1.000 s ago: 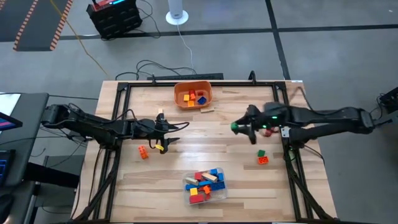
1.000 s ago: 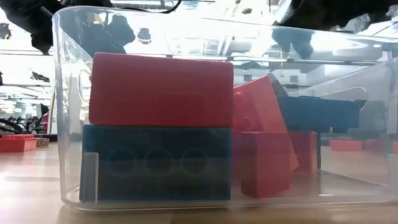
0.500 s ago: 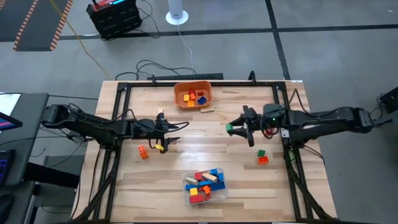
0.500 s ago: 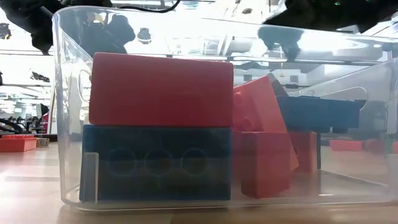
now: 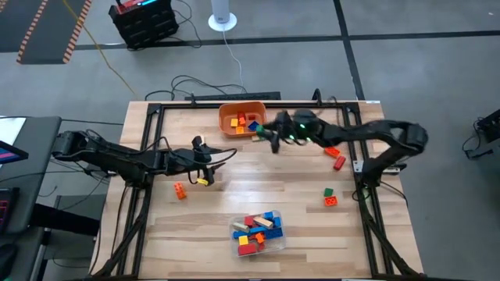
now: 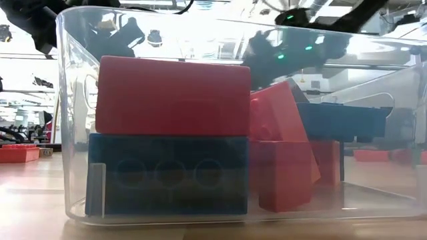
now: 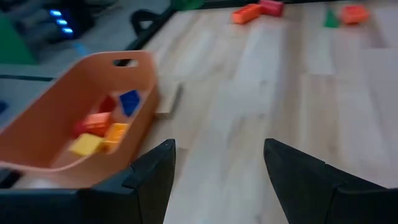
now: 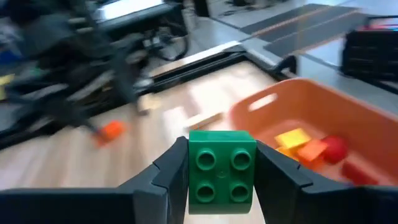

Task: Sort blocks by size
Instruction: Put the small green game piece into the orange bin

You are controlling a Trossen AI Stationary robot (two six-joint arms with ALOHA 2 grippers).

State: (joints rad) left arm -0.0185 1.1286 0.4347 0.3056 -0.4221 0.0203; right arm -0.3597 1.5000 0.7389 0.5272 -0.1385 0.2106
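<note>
Nearest to me in the low view, the clear tub point(image 6: 400, 187) fills almost the whole frame, with a big red block point(image 6: 172, 95) sitting on a blue block point(image 6: 167, 175) at centre-left and more red pieces leaning at centre-right. From above, I see that same tub point(image 5: 234, 232) at the bottom centre of the table point(image 5: 266, 183), packed with mixed blocks.

A little farther up on the right of the overhead frame, I make out a green block point(image 5: 328, 191) touching an orange block point(image 5: 331, 201), and above them two reddish blocks point(image 5: 335, 158) near the right rail. On the left, a small orange block point(image 5: 180, 190) lies alone.

My left gripper point(image 5: 208, 168) waits at centre-left over the table, its fingers point(image 7: 308, 180) spread apart with nothing between them. A yellow strip on the gripper itself shows right by its tip.

My right gripper point(image 5: 268, 133) reaches to the upper centre, right beside the orange bowl point(image 5: 262, 111). Its wrist view shows the fingers point(image 8: 163, 180) clamped on either side of a green four-stud block point(image 8: 221, 169), with the bowl just beyond holding yellow, orange and red pieces. A tan block point(image 5: 259, 139) lies on the table just below the bowl.
</note>
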